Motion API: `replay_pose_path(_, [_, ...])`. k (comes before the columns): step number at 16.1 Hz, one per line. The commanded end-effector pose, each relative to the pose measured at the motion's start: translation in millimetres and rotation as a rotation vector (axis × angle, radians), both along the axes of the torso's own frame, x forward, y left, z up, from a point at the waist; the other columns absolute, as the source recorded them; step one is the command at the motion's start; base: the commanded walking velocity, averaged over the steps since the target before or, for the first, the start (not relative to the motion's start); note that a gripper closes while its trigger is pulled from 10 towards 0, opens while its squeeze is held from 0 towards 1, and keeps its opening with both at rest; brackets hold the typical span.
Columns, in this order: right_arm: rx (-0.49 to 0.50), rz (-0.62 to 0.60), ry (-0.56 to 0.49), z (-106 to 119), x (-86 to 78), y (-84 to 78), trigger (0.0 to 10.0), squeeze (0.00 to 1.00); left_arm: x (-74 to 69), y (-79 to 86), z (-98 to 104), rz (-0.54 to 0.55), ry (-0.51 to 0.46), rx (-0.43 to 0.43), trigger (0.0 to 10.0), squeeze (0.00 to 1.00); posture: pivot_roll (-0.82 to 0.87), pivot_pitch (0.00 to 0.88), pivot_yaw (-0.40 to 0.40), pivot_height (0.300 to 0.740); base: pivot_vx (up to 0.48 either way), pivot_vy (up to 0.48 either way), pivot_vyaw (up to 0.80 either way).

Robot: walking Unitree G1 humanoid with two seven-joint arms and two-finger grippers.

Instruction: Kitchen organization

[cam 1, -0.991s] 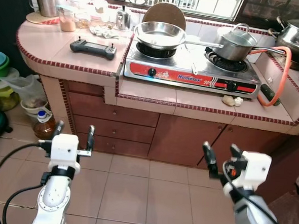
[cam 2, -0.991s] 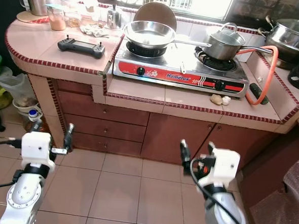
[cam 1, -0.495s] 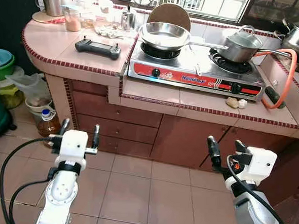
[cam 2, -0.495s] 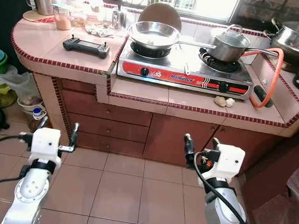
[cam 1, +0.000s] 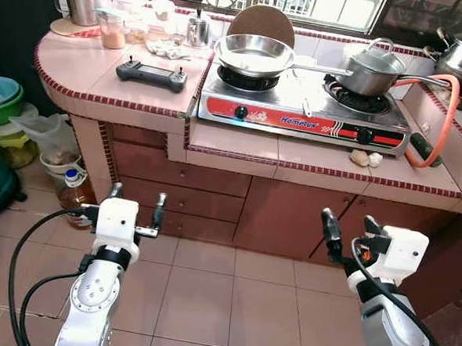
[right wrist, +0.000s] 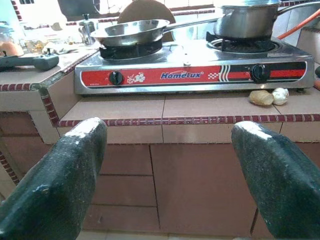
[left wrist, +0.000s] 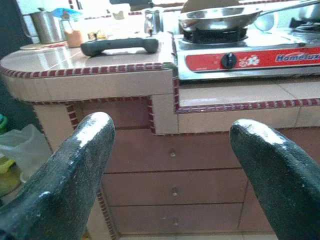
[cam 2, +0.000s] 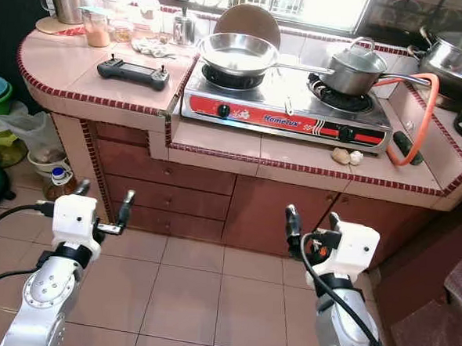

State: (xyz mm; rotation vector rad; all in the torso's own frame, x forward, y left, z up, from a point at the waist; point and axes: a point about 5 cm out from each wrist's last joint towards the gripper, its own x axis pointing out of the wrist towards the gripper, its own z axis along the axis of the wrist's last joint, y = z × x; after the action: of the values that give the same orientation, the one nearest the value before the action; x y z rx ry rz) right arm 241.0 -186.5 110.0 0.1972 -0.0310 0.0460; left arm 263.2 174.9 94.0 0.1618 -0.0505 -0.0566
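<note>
Below the stove, my left gripper and right gripper hang released; cabinet drawers face me, a frying pan sits atop.

brand: "Homelux" | on: red front panel of gas stove | other text: none legible

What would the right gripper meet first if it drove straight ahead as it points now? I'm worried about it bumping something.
Probably the brown cabinet front below the tiled counter edge. The open right gripper aims there, below the stove. Nothing stands between, though depth is hard to judge.
</note>
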Motion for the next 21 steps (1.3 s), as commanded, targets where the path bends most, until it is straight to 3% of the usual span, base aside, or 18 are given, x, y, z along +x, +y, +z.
replay_pose_path(1, [0.012, -0.018, 0.015, -4, -0.5, -5.1, 10.0, 1.00, 3.3, -1.7, 5, -0.019, -0.006, -0.014, 10.0, 0.00, 0.25, 0.000, -0.094, 0.740, 0.000, 0.000, 0.00])
replay_pose_path(5, [0.025, -0.010, 0.035, -8, -6.2, -2.7, 10.0, 1.00, 4.1, 3.1, 1, 0.018, 0.025, -0.028, 10.0, 0.00, 0.24, 0.000, -0.107, 0.740, 0.000, 0.000, 0.00])
replay_pose_path(7, [0.014, 0.002, 0.034, -8, -5.9, 0.4, 10.0, 1.00, 0.1, 1.5, -1, -0.022, 0.030, -0.011, 10.0, 0.00, 0.24, 0.000, -0.111, 0.740, 0.000, 0.000, 0.00])
replay_pose_path(9, [0.013, 0.007, 0.054, -11, -5.6, 2.5, 10.0, 0.00, -1.3, 2.7, -6, -0.015, 0.067, 0.027, 10.0, 0.00, 0.24, 0.000, -0.111, 0.740, 0.000, 0.000, 0.00])
replay_pose_path(12, [0.033, -0.034, 0.056, -14, -7.6, 1.8, 10.0, 0.00, 4.8, 2.8, -3, -0.085, 0.048, 0.079, 10.0, 0.00, 0.23, 0.000, -0.063, 0.740, 0.000, 0.000, -0.50])
replay_pose_path(16, [0.061, -0.095, 0.046, -18, -15.3, 4.2, 10.0, 0.00, 13.0, -3.6, -3, -0.132, 0.086, 0.050, 10.0, 0.00, 0.21, 0.000, 0.005, 0.740, 0.000, 0.000, -0.13])
replay_pose_path(19, [0.070, -0.155, 0.058, -24, -24.0, 1.7, 10.0, 0.00, 18.0, -13.3, -3, -0.223, 0.071, 0.101, 10.0, 0.00, 0.19, 0.000, 0.017, 0.740, 0.000, 0.000, 0.00])
replay_pose_path(20, [0.053, -0.177, 0.066, -25, -26.4, -1.6, 10.0, 0.00, 22.7, -17.7, -2, -0.267, 0.052, 0.167, 10.0, 0.00, 0.19, 0.000, 0.000, 0.740, 0.000, 0.000, -0.44])
replay_pose_path(21, [0.048, -0.181, 0.068, -25, -26.9, -3.3, 10.0, 0.00, 25.4, -16.7, -2, -0.257, 0.051, 0.161, 10.0, 0.00, 0.18, 0.000, -0.011, 0.740, 0.000, 0.000, -0.76])
